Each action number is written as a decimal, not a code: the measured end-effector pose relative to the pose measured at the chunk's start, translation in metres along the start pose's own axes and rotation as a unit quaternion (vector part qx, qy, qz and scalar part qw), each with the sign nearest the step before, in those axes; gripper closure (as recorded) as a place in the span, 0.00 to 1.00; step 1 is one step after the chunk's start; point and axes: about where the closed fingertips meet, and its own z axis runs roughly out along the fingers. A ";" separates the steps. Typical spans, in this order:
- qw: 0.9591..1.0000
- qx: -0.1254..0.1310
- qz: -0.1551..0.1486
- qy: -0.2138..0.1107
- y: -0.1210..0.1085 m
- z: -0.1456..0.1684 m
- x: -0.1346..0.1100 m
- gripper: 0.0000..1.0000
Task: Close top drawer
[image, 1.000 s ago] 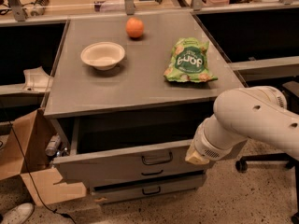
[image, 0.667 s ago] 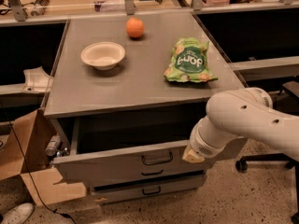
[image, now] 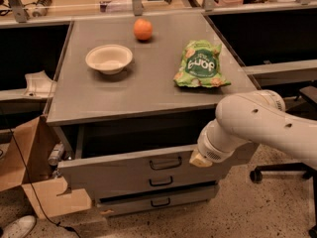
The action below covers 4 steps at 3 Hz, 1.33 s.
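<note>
Step in hand: closing push, contact phase. Top drawer (image: 114, 171) is pulled out toward the near side, with its dark interior open under the cabinet top (image: 148, 95) and its grey front standing proud of the two lower drawers (image: 130, 206). The black handle (image: 165, 162) sits at centre front, nothing on it.

The gripper (image: 200, 158) is at the end of the white arm (image: 257, 123), low on the right and right at the drawer front, right of the handle. It looks to be touching the front or just beside it; cannot tell whether it is apart or together, since the tip is mostly hidden by the wrist.

Next move, as I judge it: a straight push toward the far side, kept square so the drawer doesn't skew on its slides, until the front is flush.

On top, not involved: a bowl (image: 109, 58) on the left, an orange (image: 142, 29) at the far side and a green chip bag (image: 200, 64) on the right. A cardboard box (image: 27, 170) sits at near left, just beside the open drawer.
</note>
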 end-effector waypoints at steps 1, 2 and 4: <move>0.999 0.017 -0.010 -0.025 -0.019 0.002 -0.032 1.00; 0.999 0.017 -0.010 -0.025 -0.019 0.002 -0.032 1.00; 0.999 0.023 0.017 0.014 -0.023 0.013 -0.003 1.00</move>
